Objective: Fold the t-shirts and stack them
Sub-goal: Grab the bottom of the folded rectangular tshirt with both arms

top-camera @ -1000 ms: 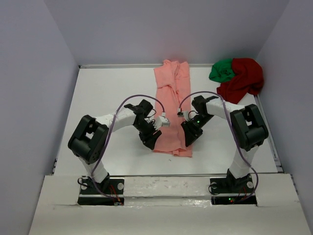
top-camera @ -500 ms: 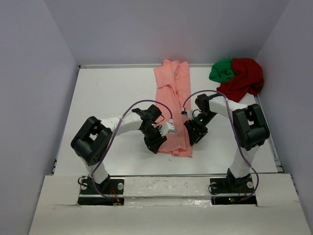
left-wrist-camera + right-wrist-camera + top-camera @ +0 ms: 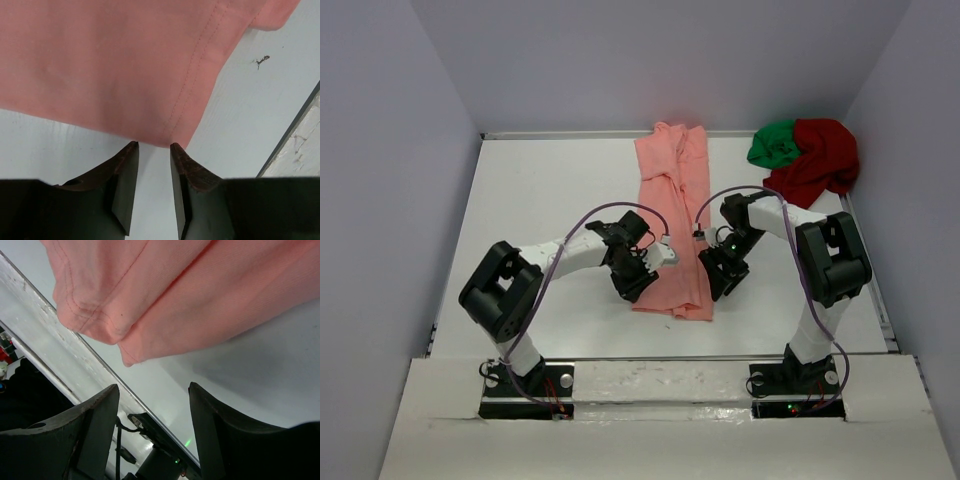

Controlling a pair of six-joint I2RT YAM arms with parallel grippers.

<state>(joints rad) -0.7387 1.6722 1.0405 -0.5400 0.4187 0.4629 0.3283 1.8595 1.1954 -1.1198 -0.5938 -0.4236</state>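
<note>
A: Checked the left hand (image 3: 154, 147) yet? Looked barely cracked open, gripping nothing, with the hem corner of the salmon-pink shirt (image 3: 100, 60) sitting right off the fingertips.

B: Yep, saw that. Found the right hand (image 3: 152, 390) spread much wider, also empty, with the shirt's doubled-up corner just ahead of it and a bit off to one side. Noticed the shirt laid out long on the counter (image 3: 540, 200), stretching away from both hands.

A: And the other two?

B: Spotted the dark red shirt (image 3: 820, 160) and green shirt (image 3: 775, 145) bunched together well beyond the right hand, untouched by the look of it.

A: So, worried about what?

B: Mostly about that narrow gap on the left. Could easily have bumped the hem and shoved it along the counter instead of closing around it. Could also have nipped just the top layer at the doubled-up spot on the right and peeled the fold open on the lift. Would probably have ended in a skewed fold, with only one hand catching.
</note>
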